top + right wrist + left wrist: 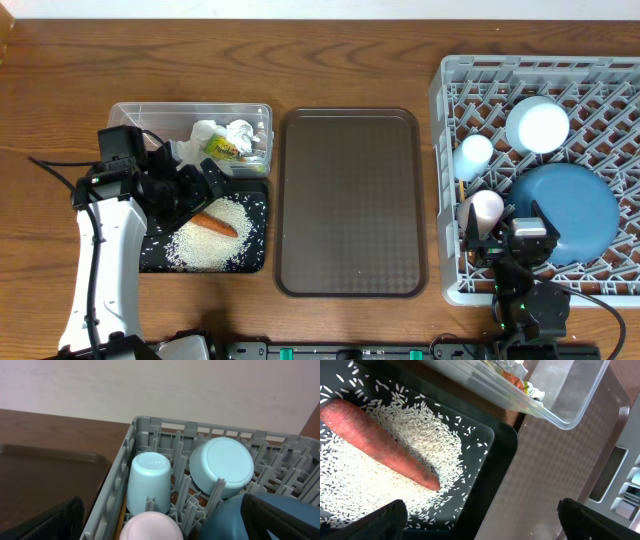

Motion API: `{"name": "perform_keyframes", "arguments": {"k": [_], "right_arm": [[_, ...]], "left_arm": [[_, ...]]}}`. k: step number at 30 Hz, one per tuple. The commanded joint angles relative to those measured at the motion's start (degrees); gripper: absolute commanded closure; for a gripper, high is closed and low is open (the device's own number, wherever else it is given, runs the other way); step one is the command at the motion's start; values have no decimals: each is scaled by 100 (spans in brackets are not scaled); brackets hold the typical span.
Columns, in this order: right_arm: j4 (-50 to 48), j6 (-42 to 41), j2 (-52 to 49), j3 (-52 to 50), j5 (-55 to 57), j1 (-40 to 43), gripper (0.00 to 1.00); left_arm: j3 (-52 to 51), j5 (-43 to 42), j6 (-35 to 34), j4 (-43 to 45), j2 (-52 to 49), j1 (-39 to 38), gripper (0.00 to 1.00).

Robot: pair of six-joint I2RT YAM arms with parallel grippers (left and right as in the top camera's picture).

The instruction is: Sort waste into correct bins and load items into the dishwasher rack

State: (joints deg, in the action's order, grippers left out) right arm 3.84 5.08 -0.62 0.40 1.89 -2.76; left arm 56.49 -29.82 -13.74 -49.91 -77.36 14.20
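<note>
The carrot (215, 224) (380, 445) lies on loose rice (205, 245) (415, 440) in the black bin (255, 200) (500, 455). Crumpled paper wads (238, 131) and a yellow-green wrapper (222, 149) sit in the clear tub (150, 115) (570, 405). My left gripper (212, 186) (482, 520) hangs open over the black bin, holding nothing. In the grey rack (450, 120) (112, 485) stand the upturned bowl (537, 125) (222, 465), light blue cup (474, 152) (148, 480), pink cup (487, 207) (150, 527) and blue plate (565, 210) (225, 520). A thin wooden chopstick (123, 510) shows by the rack's left wall. My right gripper (503, 222) (160, 520) is open above the pink cup.
A large brown serving tray (350, 200) (555, 470) lies between the bins and the rack. The left arm's white link (105, 270) reaches in from the front left. The wooden table (300, 50) extends behind everything.
</note>
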Motion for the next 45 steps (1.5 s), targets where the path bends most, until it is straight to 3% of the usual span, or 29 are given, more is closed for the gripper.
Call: {"name": "perform_keyframes", "arguments": {"k": [1, 29, 36, 45], "right_arm": [[24, 76, 35, -11, -42, -26, 1], [26, 76, 35, -11, -44, -26, 1], [26, 76, 35, -11, -44, -26, 1], [26, 76, 2, -11, -44, -26, 1]], "left_arm": [[-24, -11, -46, -17, -11, 26, 1], [-24, -7, -46, -17, 42, 28, 1], [-46, 96, -46, -20, 787, 24, 1], [-57, 94, -46, -20, 2496, 20, 1]]}}
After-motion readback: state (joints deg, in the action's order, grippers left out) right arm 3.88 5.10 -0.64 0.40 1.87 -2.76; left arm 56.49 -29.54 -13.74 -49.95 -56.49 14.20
